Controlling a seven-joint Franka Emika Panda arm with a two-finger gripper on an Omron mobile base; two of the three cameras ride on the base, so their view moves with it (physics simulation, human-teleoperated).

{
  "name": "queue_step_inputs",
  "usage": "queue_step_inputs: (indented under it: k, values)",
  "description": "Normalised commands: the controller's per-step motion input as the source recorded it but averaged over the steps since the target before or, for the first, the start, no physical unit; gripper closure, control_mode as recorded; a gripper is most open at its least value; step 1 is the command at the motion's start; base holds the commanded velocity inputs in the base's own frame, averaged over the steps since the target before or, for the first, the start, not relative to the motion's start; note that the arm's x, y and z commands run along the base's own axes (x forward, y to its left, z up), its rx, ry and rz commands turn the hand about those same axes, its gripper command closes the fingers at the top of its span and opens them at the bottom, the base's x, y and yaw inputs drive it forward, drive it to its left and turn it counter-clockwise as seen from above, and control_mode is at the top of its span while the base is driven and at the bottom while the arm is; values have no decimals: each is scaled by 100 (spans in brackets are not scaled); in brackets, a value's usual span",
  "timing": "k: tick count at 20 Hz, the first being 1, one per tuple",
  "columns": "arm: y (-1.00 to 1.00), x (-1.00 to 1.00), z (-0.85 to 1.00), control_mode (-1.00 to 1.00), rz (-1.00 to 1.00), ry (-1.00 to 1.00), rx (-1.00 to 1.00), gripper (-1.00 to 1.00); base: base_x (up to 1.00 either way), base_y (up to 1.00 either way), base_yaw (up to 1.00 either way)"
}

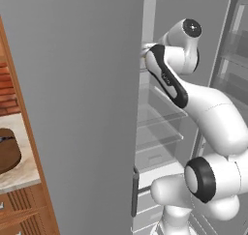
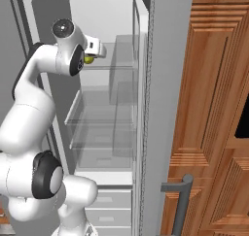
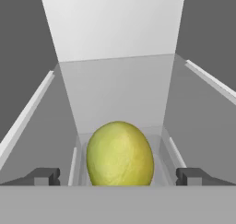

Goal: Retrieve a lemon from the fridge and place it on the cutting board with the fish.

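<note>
The fridge [image 2: 104, 16] stands with its right door [image 2: 158, 109] swung open, and my arm reaches onto an upper glass shelf. In the hand view the yellow-green lemon [image 3: 120, 154] lies on that shelf between the fingertips [image 3: 44, 176] of my gripper [image 3: 119, 177]. The jaws are open, one to each side of the fruit, with gaps showing. From the right base view the lemon [image 2: 89, 59] peeks out just under my hand. The dark brown cutting board [image 1: 7, 154] rests on the counter at the far left. A thin grey streak on it, the fish [image 1: 4, 139], is cut off by the frame edge.
The fridge's shut left door [image 1: 82, 108] stands between the arm and the counter [image 1: 22, 173]. Lower glass shelves [image 2: 102, 133] and white drawers [image 2: 109, 201] sit under the arm. Wooden cabinets [image 2: 209, 109] flank the open door, which has a grey bar handle [image 2: 180, 201].
</note>
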Motion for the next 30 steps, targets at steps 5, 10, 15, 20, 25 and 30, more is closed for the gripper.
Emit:
queue_step_inputs:
  k: [5,10,15,20,25,30]
  values:
    - [6,16,0,-100,0,2,0,-100,0,0,0]
    - [0,22,-7,-100,0,3,0,-100,0,0,0]
    - [0,25,-1,-100,0,4,0,-100,0,0,0]
    - [0,7,-4,-100,0,6,0,-100,0,0,0]
    - [0,0,-10,-100,0,5,0,100,0,0,0]
    - [0,0,-17,-100,0,6,2,100,0,0,0]
